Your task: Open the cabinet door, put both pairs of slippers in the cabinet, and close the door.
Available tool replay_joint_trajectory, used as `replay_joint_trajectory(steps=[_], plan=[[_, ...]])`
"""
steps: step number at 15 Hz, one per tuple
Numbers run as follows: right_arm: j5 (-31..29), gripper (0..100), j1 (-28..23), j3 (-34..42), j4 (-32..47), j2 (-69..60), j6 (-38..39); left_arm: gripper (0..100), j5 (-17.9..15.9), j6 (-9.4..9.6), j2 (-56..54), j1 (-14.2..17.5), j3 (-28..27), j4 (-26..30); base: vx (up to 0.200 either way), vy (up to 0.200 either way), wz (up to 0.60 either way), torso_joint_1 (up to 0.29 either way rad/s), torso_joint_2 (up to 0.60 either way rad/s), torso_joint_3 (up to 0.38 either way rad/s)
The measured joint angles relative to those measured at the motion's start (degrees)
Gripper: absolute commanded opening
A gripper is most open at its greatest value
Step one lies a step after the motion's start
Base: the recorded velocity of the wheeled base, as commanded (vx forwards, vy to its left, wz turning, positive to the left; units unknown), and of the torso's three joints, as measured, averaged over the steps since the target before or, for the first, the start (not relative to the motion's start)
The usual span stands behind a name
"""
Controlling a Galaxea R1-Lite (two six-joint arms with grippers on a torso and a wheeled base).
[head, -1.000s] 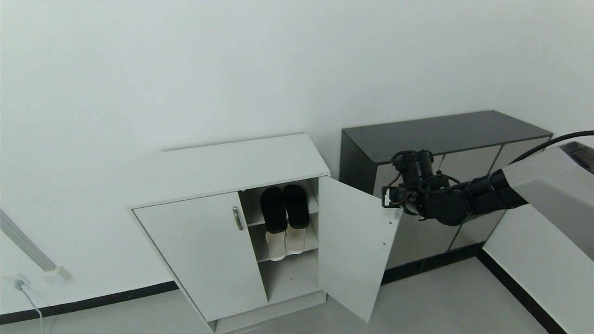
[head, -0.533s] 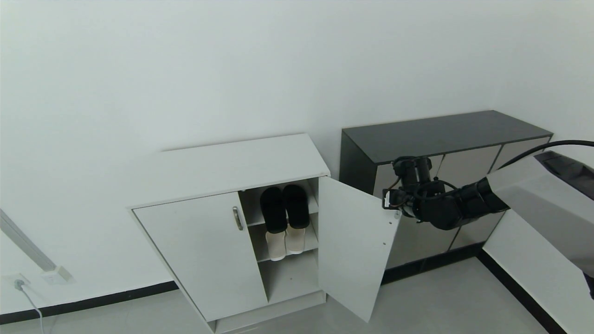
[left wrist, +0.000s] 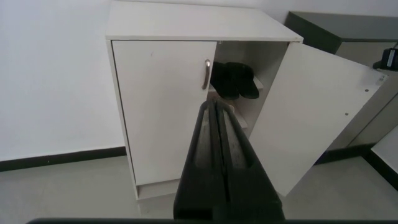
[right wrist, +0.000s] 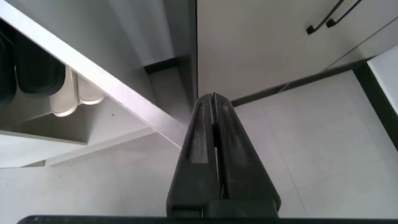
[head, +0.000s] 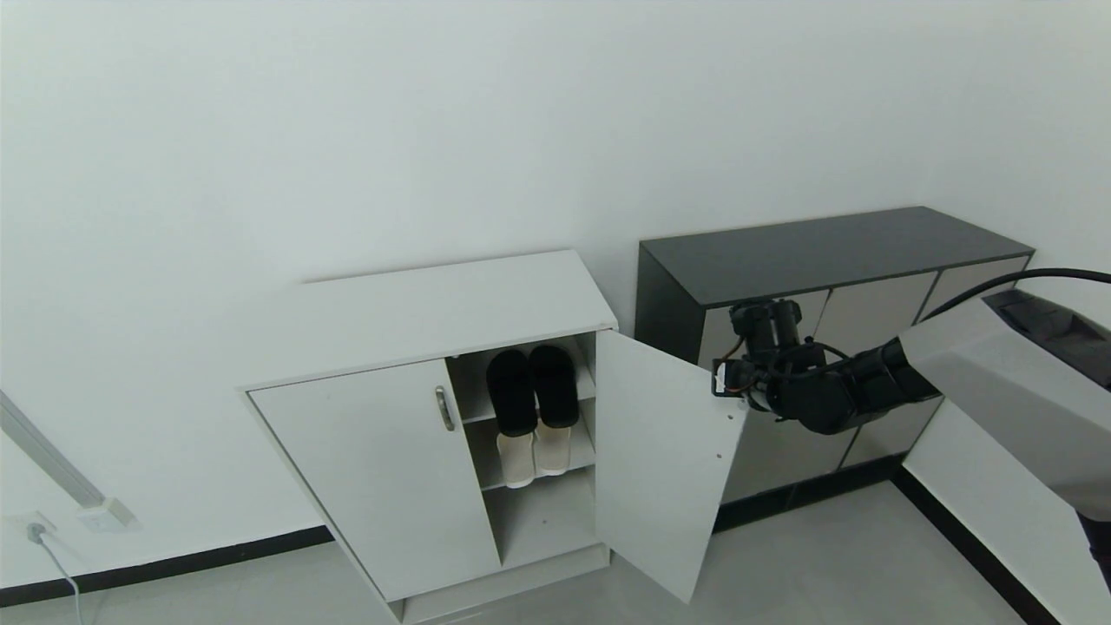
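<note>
**Closing the door: right claw parked at its free edge**

I am looking at both pairs already sitting inside the cabinet (head: 434,304), with the black slippers (head: 531,386) on the upper shelf and the white slippers (head: 534,453) directly below them. The right-hand door (head: 660,460) is hanging wide open, hinged at the cabinet's right wall. My right claw (head: 726,382) is sitting at the door's upper outer corner, on its outer side, fingers pressed together and holding nothing. I cannot tell whether it is touching. I am judging that the free edge needs sweeping leftward, toward the opening. The left claw (left wrist: 214,107) is also shut and empty, facing the cabinet front from well apart, so the right arm is nearer.
</note>
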Motion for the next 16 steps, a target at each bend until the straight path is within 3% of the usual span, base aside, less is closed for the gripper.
replay_joint_trajectory(steps=[5,12,16], plan=[[-0.3,0,3.1,3.9,-0.7,-1.9,0.2,0,0.0,0.00,0.0,0.0,0.0,0.0,0.000,0.000,0.00,0.000,0.00,0.000],[-0.1,0,14.4,15.2,-3.5,-11.5,-0.3,0,0.0,0.00,0.0,0.0,0.0,0.0,0.000,0.000,0.00,0.000,0.00,0.000],[-0.2,0,14.8,16.3,-3.5,-12.8,-0.4,0,0.0,0.00,0.0,0.0,0.0,0.0,0.000,0.000,0.00,0.000,0.00,0.000]])
